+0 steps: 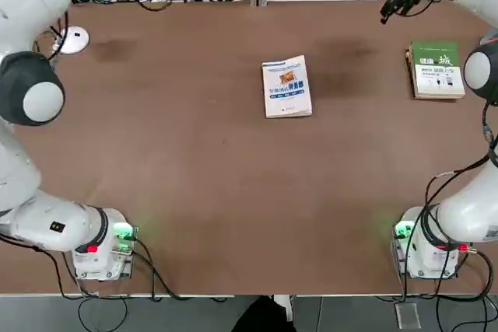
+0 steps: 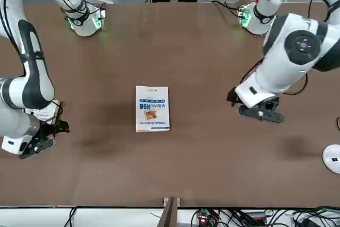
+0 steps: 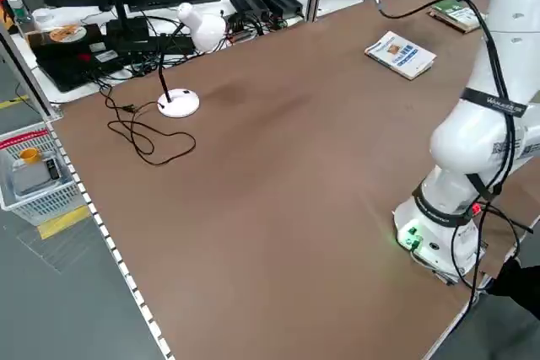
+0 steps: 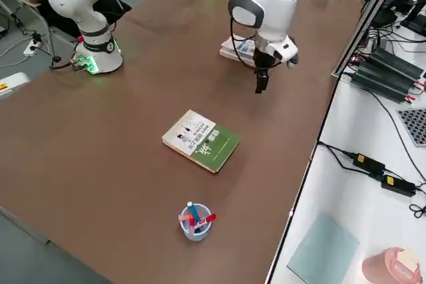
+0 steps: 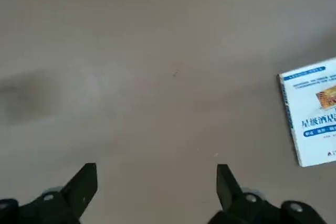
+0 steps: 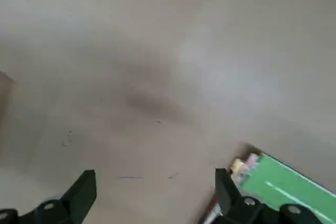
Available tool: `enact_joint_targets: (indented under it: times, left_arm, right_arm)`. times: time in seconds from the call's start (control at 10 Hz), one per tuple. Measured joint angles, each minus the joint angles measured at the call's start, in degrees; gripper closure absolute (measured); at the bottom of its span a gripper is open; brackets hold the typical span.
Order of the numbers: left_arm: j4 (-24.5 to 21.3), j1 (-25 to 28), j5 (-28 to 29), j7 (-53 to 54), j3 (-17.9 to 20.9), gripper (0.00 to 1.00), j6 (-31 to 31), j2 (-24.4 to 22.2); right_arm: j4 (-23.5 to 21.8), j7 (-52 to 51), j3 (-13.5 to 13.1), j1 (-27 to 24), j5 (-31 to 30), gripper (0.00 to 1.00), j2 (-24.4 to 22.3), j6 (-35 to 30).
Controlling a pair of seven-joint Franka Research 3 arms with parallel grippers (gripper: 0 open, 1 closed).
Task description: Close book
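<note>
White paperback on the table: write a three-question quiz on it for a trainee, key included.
1. True or false: the white paperback lies closed, its cover facing up.
2. Multiple choice: what colours is the cover of the other book? A) red and black B) green and white C) yellow and blue
3. Fill in: the fingers of the left gripper and the right gripper, both over the table, stand ____.

Key: 1 true; 2 B; 3 open.

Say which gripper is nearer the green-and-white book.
Right. The right gripper hangs above the table, just beyond the green-and-white book from the robot's side; the left gripper hovers over the table's left part.
</note>
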Motion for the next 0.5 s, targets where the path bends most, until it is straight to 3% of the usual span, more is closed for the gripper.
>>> enact_joint_targets:
  times: [0.2, 0.5]
  left_arm:
    - [-1.88, 1.3, -0.05, 0.01, -0.04, 0.0, -0.05, -1.64]
    - [-4.9, 3.21, -0.05, 0.02, -0.04, 0.0, -0.06, -4.3]
  right_arm:
    - [1.33, 3.62, -3.34, 3.19, -0.08, 0.0, -2.25, -2.86]
    - [2.4, 11.93, -4.38, 4.62, -0.13, 0.0, -9.0, -11.65]
